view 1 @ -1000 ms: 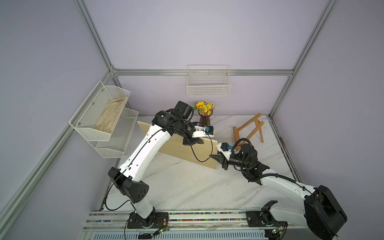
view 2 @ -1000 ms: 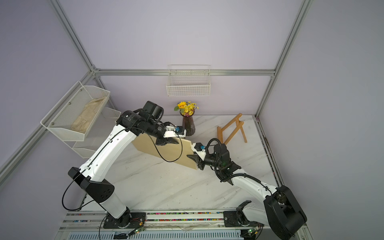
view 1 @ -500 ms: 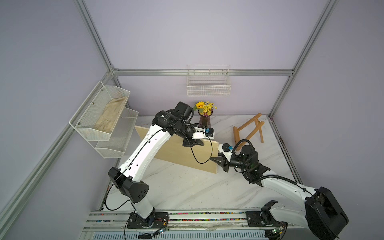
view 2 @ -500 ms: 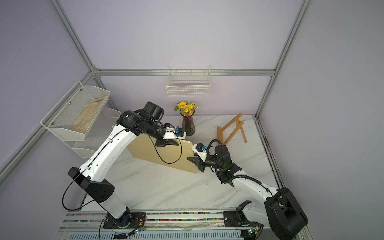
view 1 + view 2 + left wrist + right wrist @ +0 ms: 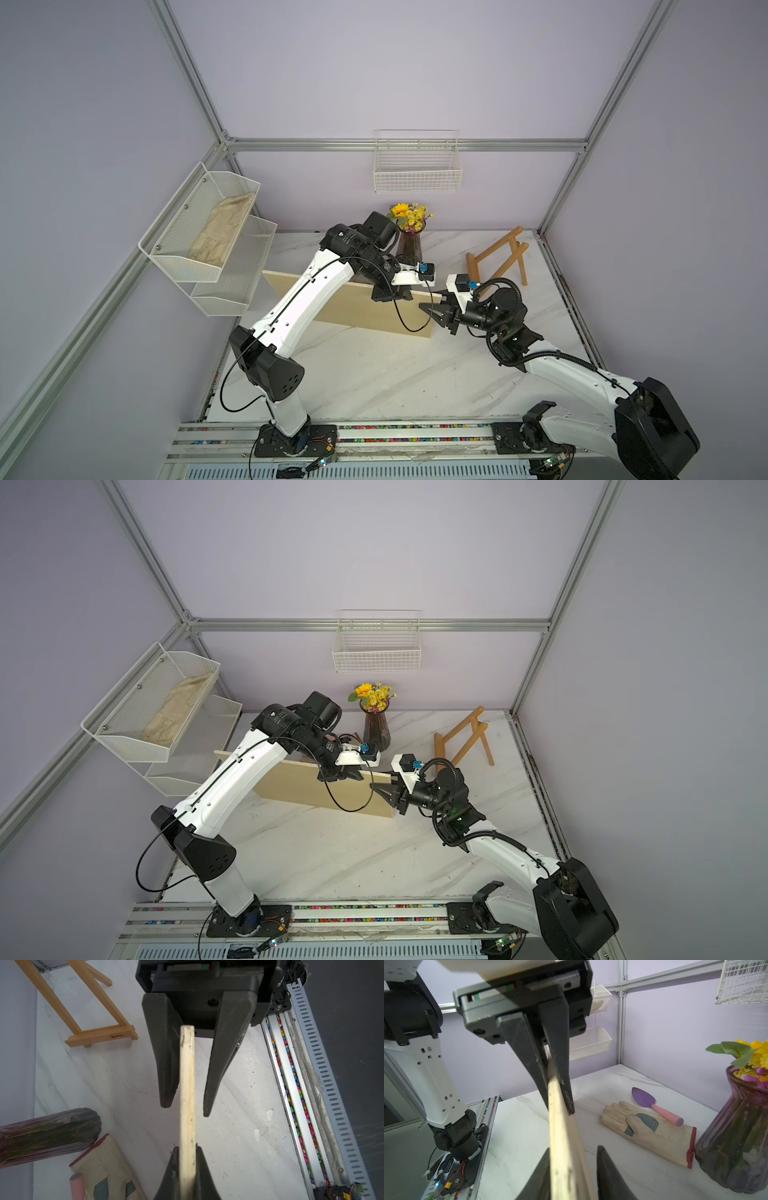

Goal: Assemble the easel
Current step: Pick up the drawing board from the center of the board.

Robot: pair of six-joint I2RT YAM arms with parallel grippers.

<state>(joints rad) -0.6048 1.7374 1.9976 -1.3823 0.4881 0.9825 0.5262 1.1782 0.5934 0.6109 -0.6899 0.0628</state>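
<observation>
Bearing small unreadable dark print, the easel [image 5: 99, 1036] stands.

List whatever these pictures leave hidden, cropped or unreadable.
Print on the easel ledge: too small to read, left wrist view, whose edge crops the easel's top.
Glove and trowel: all but hidden in both top views behind the left arm and the board.
Vase: cropped by the left wrist picture's edge.
Beige bundle in the mesh rack: too small to identify, both top views.
</observation>
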